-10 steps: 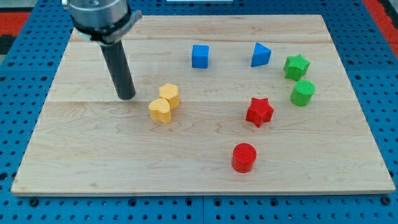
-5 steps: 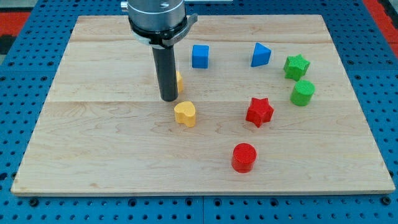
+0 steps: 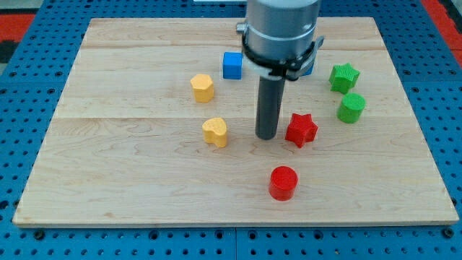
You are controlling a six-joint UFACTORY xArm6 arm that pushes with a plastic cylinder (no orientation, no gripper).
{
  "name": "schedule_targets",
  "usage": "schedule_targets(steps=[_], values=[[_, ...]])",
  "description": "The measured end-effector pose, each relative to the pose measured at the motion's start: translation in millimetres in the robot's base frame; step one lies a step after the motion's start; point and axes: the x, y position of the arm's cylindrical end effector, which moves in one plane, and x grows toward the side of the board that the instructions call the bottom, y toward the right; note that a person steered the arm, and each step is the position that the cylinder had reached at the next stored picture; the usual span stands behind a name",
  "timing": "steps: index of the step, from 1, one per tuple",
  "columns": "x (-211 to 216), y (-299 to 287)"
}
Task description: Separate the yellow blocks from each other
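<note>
Two yellow blocks lie apart on the wooden board (image 3: 108, 166). A yellow heart-shaped block (image 3: 214, 132) sits near the board's middle. A second yellow block (image 3: 203, 87) sits above it, slightly to the view's left, with a clear gap between them. My tip (image 3: 266, 136) rests on the board to the right of the yellow heart block and just left of the red star block (image 3: 301, 130), touching neither yellow block.
A red cylinder (image 3: 283, 182) lies below my tip. A blue cube (image 3: 232, 65) sits near the top. A blue block (image 3: 309, 66) is mostly hidden behind the arm. A green star (image 3: 344, 77) and a green cylinder (image 3: 351, 107) sit at the right.
My tip swept from the view's left to the right, passing between the yellow blocks. The two, first touching, were pushed apart: one up, the heart block right and down.
</note>
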Motion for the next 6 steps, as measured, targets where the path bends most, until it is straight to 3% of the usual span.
schedule_targets(steps=[2,3,4,5,6], values=[[-8,-78],[6,-85],[48,-98],[19,-125],[0,-102]])
